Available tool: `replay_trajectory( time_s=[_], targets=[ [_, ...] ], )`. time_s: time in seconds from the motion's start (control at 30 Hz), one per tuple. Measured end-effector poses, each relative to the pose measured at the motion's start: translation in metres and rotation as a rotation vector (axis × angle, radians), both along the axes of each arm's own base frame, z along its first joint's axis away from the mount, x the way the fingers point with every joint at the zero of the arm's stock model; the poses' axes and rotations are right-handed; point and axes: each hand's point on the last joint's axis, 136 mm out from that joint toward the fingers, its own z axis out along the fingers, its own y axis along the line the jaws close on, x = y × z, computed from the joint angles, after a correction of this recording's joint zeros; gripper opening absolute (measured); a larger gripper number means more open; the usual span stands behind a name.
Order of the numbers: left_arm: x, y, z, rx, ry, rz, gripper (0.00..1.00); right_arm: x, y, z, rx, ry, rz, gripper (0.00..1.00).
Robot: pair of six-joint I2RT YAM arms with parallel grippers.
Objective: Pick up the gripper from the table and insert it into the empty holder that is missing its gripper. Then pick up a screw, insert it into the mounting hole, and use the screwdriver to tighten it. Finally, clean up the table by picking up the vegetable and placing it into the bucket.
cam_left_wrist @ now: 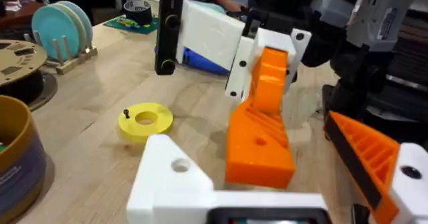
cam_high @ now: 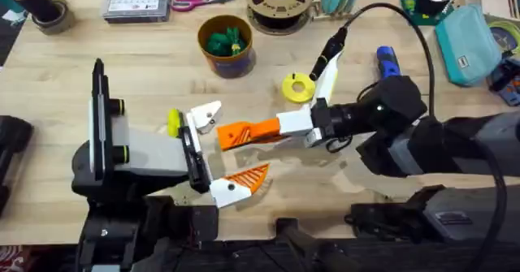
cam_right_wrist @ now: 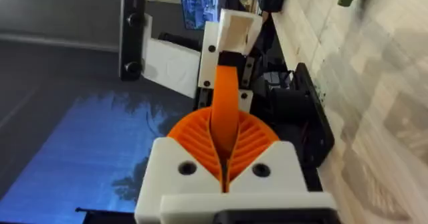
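In the overhead view the left arm is lying low across the near table, its wrist pointing toward 3 o'clock. The left gripper is standing open: one finger is carrying an orange pad, the other is the bare white holder, with a screw hole showing in the left wrist view. The right arm is reaching in from 3 o'clock, its forearm stretched toward 9 o'clock. The right gripper is clamping the orange gripper, whose tip is sitting just beside the holder, between the left fingers. Farther off, at 12 o'clock from the right gripper, a yellow disc is lying flat. Beyond it at 2 o'clock the screwdriver is resting. At 11 o'clock, well apart, the bucket is standing, while the vegetable is lying on the table beside the left gripper.
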Motion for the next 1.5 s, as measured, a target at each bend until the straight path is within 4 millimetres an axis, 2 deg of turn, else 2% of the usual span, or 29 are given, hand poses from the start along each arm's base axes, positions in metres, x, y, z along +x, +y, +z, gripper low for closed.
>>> replay_trajectory(
  time_s=[0.23,0.67,1.5],
  targets=[
    [0.000,0.000,0.000,0.000,0.000,0.000,0.986,0.006,0.004,0.009,0.018,-0.026,0.003,0.009],
    [0.000,0.000,0.000,0.000,0.000,0.000,0.986,0.011,0.007,-0.006,-0.012,0.020,-0.001,0.009],
    [0.000,0.000,0.000,0.000,0.000,0.000,0.986,0.015,0.008,-0.004,-0.001,-0.024,-0.025,0.009]
  ],
)
